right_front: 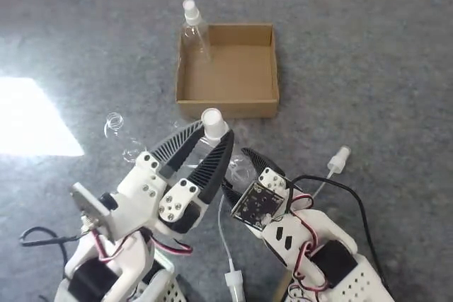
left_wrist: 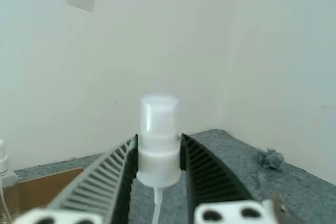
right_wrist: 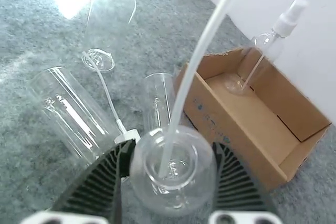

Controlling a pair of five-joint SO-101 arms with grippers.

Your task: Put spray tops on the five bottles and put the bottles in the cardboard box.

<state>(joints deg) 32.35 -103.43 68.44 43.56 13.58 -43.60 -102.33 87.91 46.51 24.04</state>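
My left gripper (right_front: 214, 129) is shut on a white spray top (left_wrist: 158, 139), held upright in front of the cardboard box (right_front: 226, 68). Its thin tube (right_wrist: 198, 61) hangs down into the open mouth of a clear bottle (right_wrist: 170, 177). That bottle is held by my right gripper (right_wrist: 169, 167), shut on it just below the left gripper. One bottle with a spray top (right_front: 195, 27) stands in the box's far left corner. Other open clear bottles (right_front: 117, 129) stand or lie on the carpet to the left of the grippers.
A loose spray top (right_front: 338, 160) with its tube lies on the carpet to the right of the right arm. Another spray top (right_front: 233, 282) lies between the two arm bases. The grey carpet (right_front: 368, 68) right of the box is bare.
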